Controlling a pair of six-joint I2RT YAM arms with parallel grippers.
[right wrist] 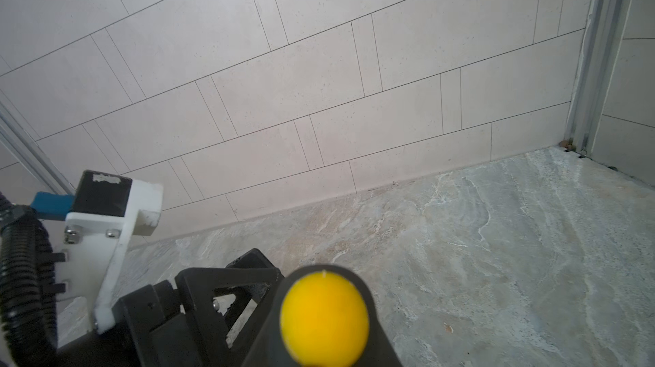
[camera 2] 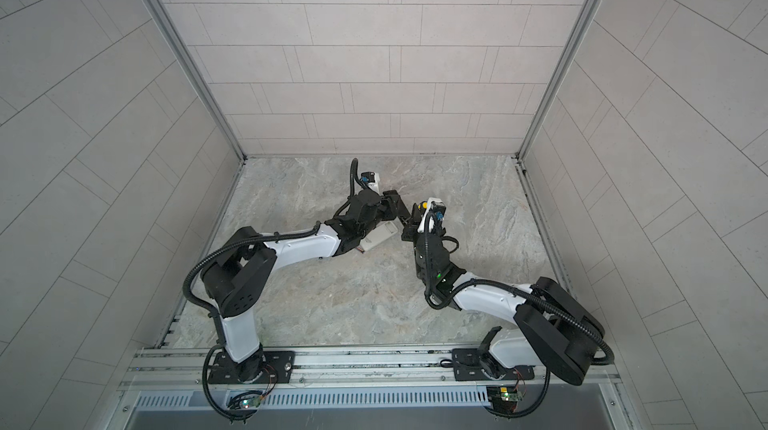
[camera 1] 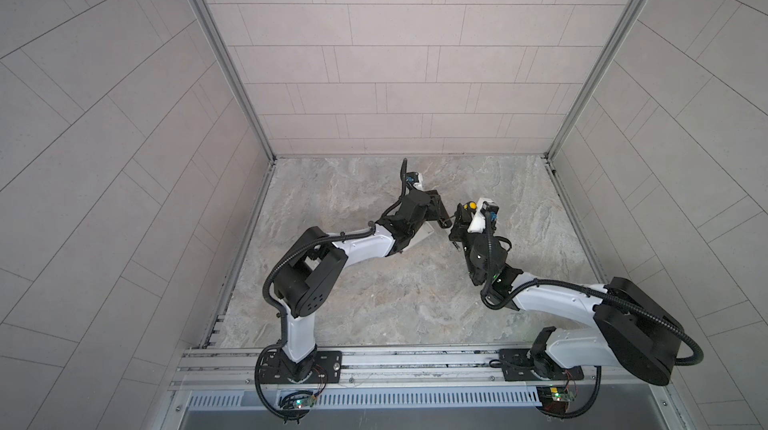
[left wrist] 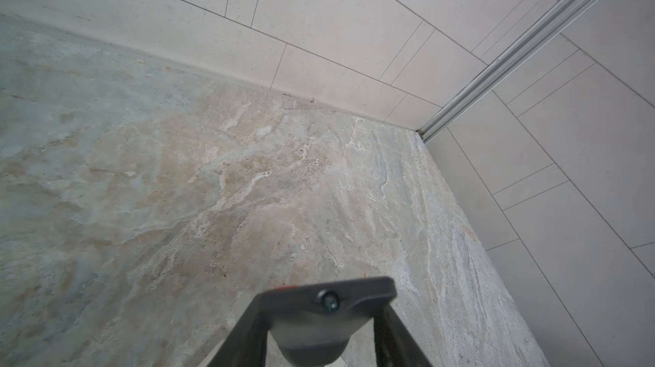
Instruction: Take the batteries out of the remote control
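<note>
Locating the remote control (camera 1: 422, 237) comes first, says the student: where does it lie, and how does its long axis run?

Instructor: Both top views show the remote control (camera 2: 377, 237) as a white bar near the middle of the stone-patterned table (camera 1: 374, 291). The wrist of the left arm (camera 1: 365, 243) covers most of it. Its long axis runs on a slant, from the near left to the far right. The far-right end points toward the right gripper (camera 1: 457, 224). Which face is turned up cannot be told. The batteries are hidden in every view, so their direction cannot be given.

Student: And the two end effectors?

Instructor: The right gripper (camera 2: 411, 222) is closed narrowly round a screwdriver (camera 1: 471, 206), with the yellow cap on the far side of the gripper. In the right wrist view the screwdriver (right wrist: 324, 315) shows that cap almost end-on, close to the lens. Its tip is too small to follow in the top views. The left gripper (camera 1: 440, 214) hangs just beside the right one, above the far-right end of the remote control. One of its fingers (left wrist: 326, 294) appears in the left wrist view against bare table. Whether its jaws stand wide, stand narrow, or clamp the remote control cannot be told.
</note>
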